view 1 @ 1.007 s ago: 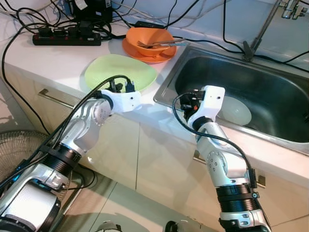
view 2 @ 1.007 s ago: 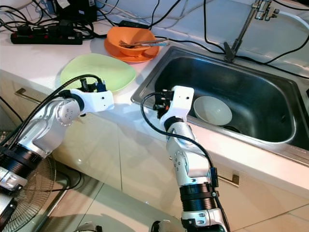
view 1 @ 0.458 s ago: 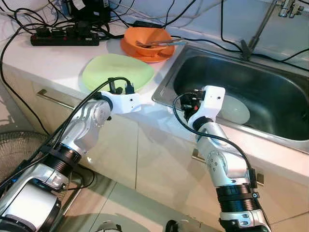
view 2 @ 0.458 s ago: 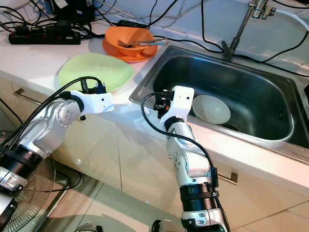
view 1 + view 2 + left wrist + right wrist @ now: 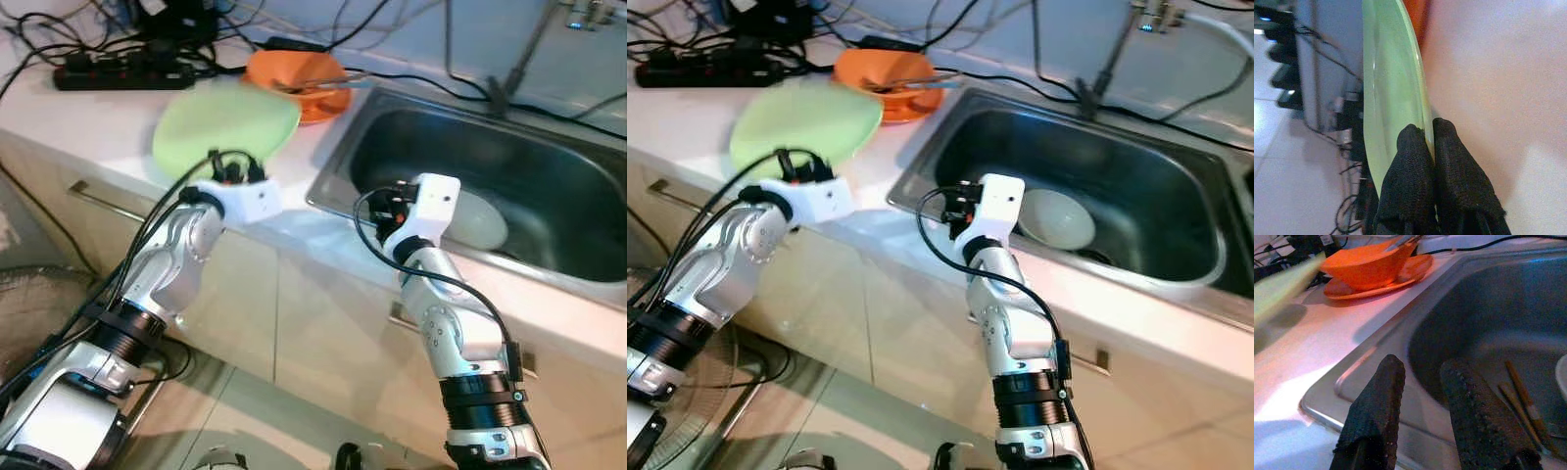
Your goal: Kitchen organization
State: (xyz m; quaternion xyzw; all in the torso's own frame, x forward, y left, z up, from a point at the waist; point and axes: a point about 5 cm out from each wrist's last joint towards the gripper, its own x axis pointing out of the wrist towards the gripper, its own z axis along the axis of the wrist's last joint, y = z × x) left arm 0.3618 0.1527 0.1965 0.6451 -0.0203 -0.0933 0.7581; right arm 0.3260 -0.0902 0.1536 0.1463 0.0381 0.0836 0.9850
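A pale green plate [image 5: 225, 122] hangs tilted above the white counter, its near rim pinched by my left gripper [image 5: 1428, 132], which is shut on it. In the left wrist view the green plate [image 5: 1391, 98] runs edge-on away from the fingers. My right gripper [image 5: 1422, 374] is open with nothing in it, hovering over the front left rim of the steel sink [image 5: 333, 176]. A white bowl [image 5: 1058, 217] lies in the sink basin just beyond the right wrist. Chopsticks [image 5: 1520, 396] rest on the sink floor.
An orange bowl [image 5: 299, 73] with utensils sits on an orange plate at the back of the counter, beside the sink. A black power strip [image 5: 108, 73] and tangled cables lie at the back left. The faucet [image 5: 509, 88] stands behind the sink. Cabinet fronts are below.
My left gripper has raised the green plate off the counter and tilted it; the plate is now blurred by motion. The right arm has stayed by the sink rim.
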